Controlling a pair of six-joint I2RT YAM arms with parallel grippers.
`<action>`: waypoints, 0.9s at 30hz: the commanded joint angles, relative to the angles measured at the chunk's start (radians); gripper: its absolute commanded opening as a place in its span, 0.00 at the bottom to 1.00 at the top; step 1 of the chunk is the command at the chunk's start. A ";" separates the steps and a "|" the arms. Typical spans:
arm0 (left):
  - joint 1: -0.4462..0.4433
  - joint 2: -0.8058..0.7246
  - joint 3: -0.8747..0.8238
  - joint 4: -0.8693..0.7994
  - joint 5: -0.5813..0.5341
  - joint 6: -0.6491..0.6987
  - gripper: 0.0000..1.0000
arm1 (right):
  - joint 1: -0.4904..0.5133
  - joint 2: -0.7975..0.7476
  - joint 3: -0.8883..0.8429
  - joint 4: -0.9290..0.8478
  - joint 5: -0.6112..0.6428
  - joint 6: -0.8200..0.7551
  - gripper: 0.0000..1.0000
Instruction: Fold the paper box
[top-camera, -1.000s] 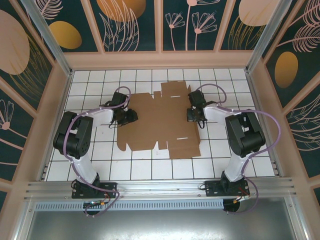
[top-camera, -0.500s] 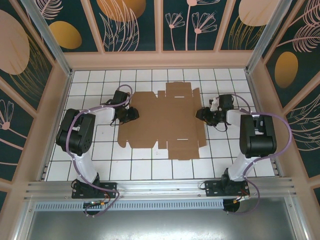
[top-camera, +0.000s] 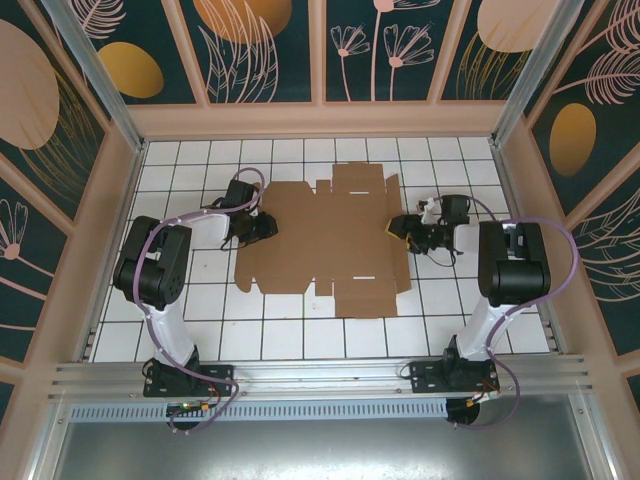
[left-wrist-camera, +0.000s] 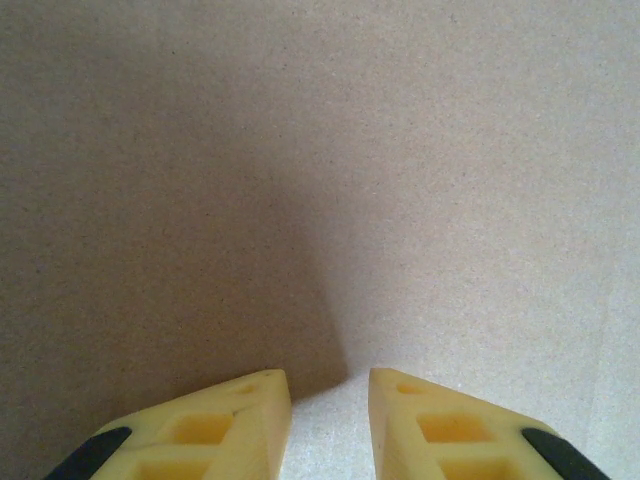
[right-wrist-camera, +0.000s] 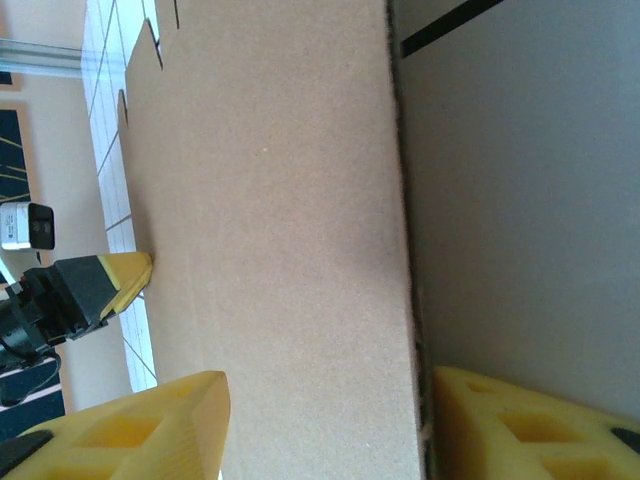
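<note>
The paper box (top-camera: 325, 250) lies spread flat on the white tiled floor, a brown die-cut sheet with flaps and slots. My left gripper (top-camera: 268, 228) rests at its left edge; in the left wrist view its yellow fingertips (left-wrist-camera: 250, 410) stand a narrow gap apart over bare cardboard (left-wrist-camera: 400, 150), nothing between them. My right gripper (top-camera: 397, 229) is at the sheet's right edge. In the right wrist view its jaws (right-wrist-camera: 330, 385) are wide apart, straddling the cardboard's edge (right-wrist-camera: 270, 200) without gripping it. The left gripper's yellow tip (right-wrist-camera: 125, 280) shows across the sheet.
The tiled floor (top-camera: 200, 300) is ringed by dark, flower-printed walls in tan frames (top-camera: 320, 120) at the back and both sides. A metal rail (top-camera: 320, 375) runs along the near edge by the arm bases. Bare tiles lie in front of the sheet.
The right gripper let go of the cardboard's right part and is still opening at the right edge; that part now lies flat. The left gripper has hardly moved.
</note>
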 joint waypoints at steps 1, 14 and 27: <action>-0.011 0.090 -0.036 -0.083 0.011 0.015 0.29 | 0.017 0.087 -0.041 -0.012 -0.108 0.031 0.56; -0.009 0.100 -0.050 -0.051 0.094 0.000 0.24 | 0.126 0.069 0.074 -0.212 -0.051 -0.042 0.63; -0.006 0.055 -0.067 -0.053 0.088 0.003 0.23 | 0.050 -0.069 -0.033 -0.019 -0.173 0.115 0.50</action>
